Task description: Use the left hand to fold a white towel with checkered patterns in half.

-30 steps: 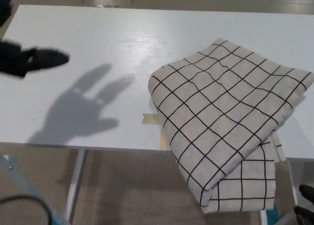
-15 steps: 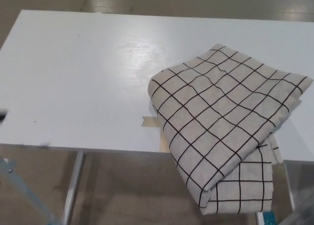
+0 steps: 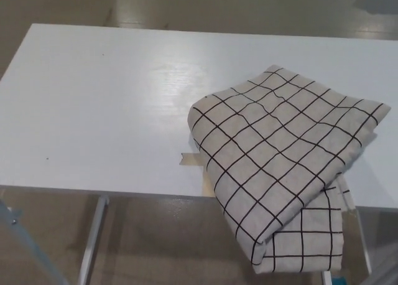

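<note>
The towel [image 3: 283,160] sits on the right half of the white table [image 3: 99,111], already doubled over on itself: a top layer lies across a lower one, and the lower layer's corner pokes out at the near edge. Its long axis runs diagonally, from the far right of the table toward the near edge, and the near end hangs off the table's front lip over the floor [image 3: 155,235]. The fold line looks to be the near-left edge (rounded, no loose hems showing there), w/ the free edges toward the far right.

Neither hand shows in the head view, so no hand pose, and whether either is wide, narrow or holding anything can't be told. By the rig's layout the left arm would enter from picture left, which puts the towel across the bare table from it, i.e. to the left hand's right and a fair reach away. The right side is nearer, but the task names the left.

A scrap of tan tape [image 3: 189,157] lies just beside the towel's left edge, partly tucked under it.

Judgement: the fold appears done or nearly so; what's left, if anything, is squaring the overhanging end.
</note>
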